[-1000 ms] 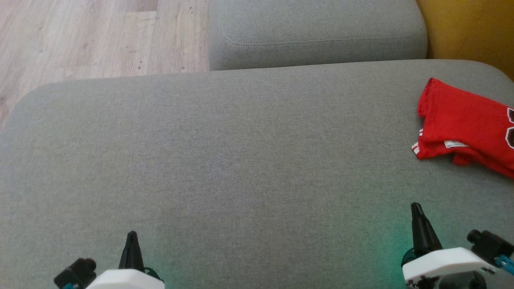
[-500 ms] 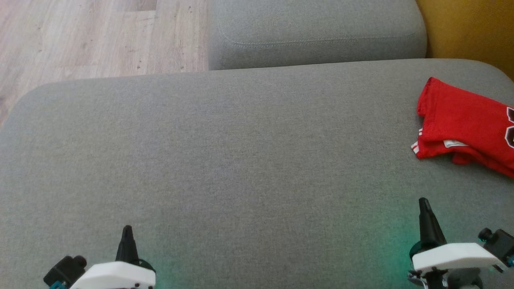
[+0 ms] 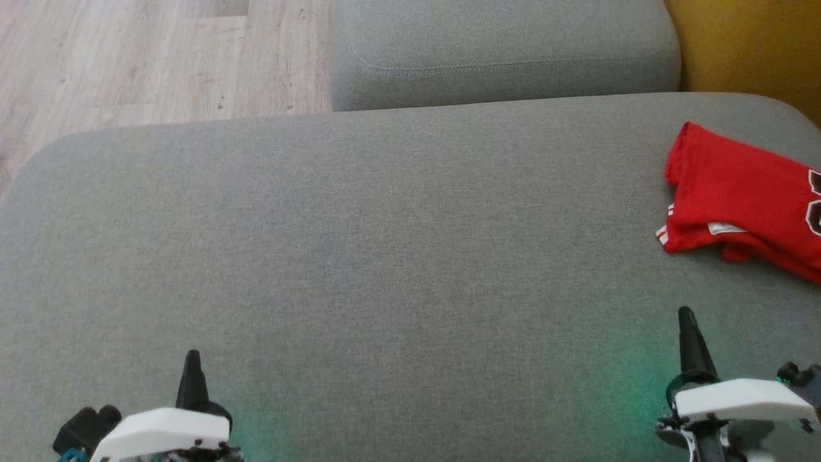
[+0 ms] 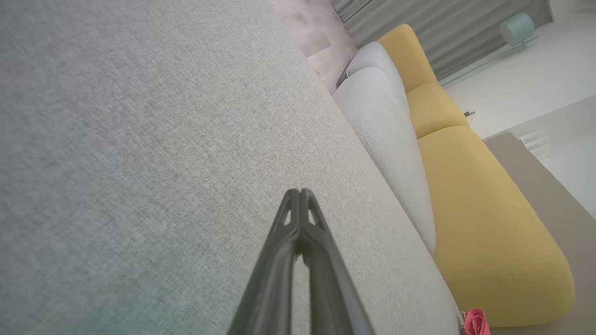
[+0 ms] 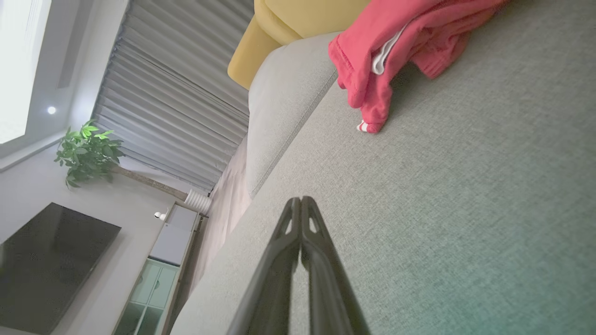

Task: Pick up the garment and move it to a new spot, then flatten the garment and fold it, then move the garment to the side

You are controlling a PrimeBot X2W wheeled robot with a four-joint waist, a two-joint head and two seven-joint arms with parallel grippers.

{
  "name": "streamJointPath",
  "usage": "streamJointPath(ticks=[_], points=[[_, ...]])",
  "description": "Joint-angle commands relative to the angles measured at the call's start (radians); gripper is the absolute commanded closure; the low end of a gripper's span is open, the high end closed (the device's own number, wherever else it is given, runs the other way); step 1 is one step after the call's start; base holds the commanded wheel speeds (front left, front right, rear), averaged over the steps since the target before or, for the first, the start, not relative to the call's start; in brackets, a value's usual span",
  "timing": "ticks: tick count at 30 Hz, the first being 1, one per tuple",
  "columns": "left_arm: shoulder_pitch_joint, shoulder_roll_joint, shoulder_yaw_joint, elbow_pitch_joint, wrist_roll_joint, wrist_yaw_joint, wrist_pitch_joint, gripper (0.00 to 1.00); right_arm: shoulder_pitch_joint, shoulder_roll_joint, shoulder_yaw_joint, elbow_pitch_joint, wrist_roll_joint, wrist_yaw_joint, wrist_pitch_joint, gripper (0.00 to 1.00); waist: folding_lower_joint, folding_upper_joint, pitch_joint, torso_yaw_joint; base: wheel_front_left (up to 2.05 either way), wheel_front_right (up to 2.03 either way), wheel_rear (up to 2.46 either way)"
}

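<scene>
At the far left a pale wood-plank floor (image 3: 128, 58) shows beyond the rounded edge of a broad grey woven-fabric seat cushion (image 3: 385, 224), which spreads across the whole width of the head view. At the near left the left gripper (image 3: 192, 359), two long dark fingers on a white housing, hangs over bare grey fabric; its fingers are pressed together tip to tip and it has hold of nothing; the left wrist view shows the tips meeting, with a thin slot between the finger frames lower down. At the far middle a smaller grey cushion with a stitched seam (image 3: 500, 58) butts against the broad cushion's far edge; just to its right stands a mustard-yellow upholstered seat (image 3: 750, 45). The red jersey garment with white trim (image 3: 737, 192) lies loosely folded on the far right part of the broad cushion, near its rounded corner, and runs off the right edge of the head view; a dark figure edged in white shows on it; one white-striped corner of its hem touches the fabric. At the near right the right gripper (image 3: 686, 317) points toward the garment but is well apart from it; its fingers are closed against each other and empty. Behind it the right wrist view takes in a grey pleated curtain (image 5: 172, 107), a leafy green plant (image 5: 86, 151) and a dark flat screen (image 5: 51, 265).
</scene>
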Motion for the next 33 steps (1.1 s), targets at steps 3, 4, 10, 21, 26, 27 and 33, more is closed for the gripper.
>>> streamJointPath(ticks=[3,4,10,21,26,27,33], points=[[-0.057,-0.005,0.047,-0.028,-0.035,-0.015,0.014,1.0,-0.066,-0.023,0.002,-0.035,0.053,0.0,0.01,1.0,0.0,0.0,0.0,0.0,0.0,0.0,0.0],[-0.059,-0.007,0.051,-0.028,-0.044,-0.018,0.017,1.0,-0.067,-0.023,0.001,-0.035,0.064,0.0,0.012,1.0,0.0,0.0,0.0,-0.001,0.0,0.0,0.0],[-0.067,-0.016,0.077,-0.028,-0.093,-0.037,0.033,1.0,-0.077,-0.023,-0.007,-0.036,0.136,0.0,0.025,1.0,0.0,0.0,0.001,-0.002,0.0,0.0,0.0],[-0.083,-0.032,0.125,-0.028,-0.183,-0.071,0.064,1.0,-0.095,-0.024,-0.021,-0.037,0.267,-0.001,0.048,1.0,0.0,0.0,0.002,-0.003,0.0,0.0,0.0],[-0.09,-0.04,0.147,-0.027,-0.224,-0.086,0.077,1.0,-0.103,-0.024,-0.027,-0.037,0.326,-0.001,0.058,1.0,0.0,0.0,0.003,-0.004,0.0,0.0,0.0],[-0.092,-0.041,0.152,-0.027,-0.232,-0.089,0.08,1.0,-0.105,-0.024,-0.028,-0.037,0.338,-0.001,0.06,1.0,0.0,0.0,0.003,-0.004,0.0,0.0,0.0],[-0.099,-0.049,0.174,-0.027,-0.273,-0.105,0.094,1.0,-0.113,-0.024,-0.035,-0.038,0.397,-0.001,0.071,1.0,0.0,0.0,0.003,-0.005,0.0,0.0,0.0]])
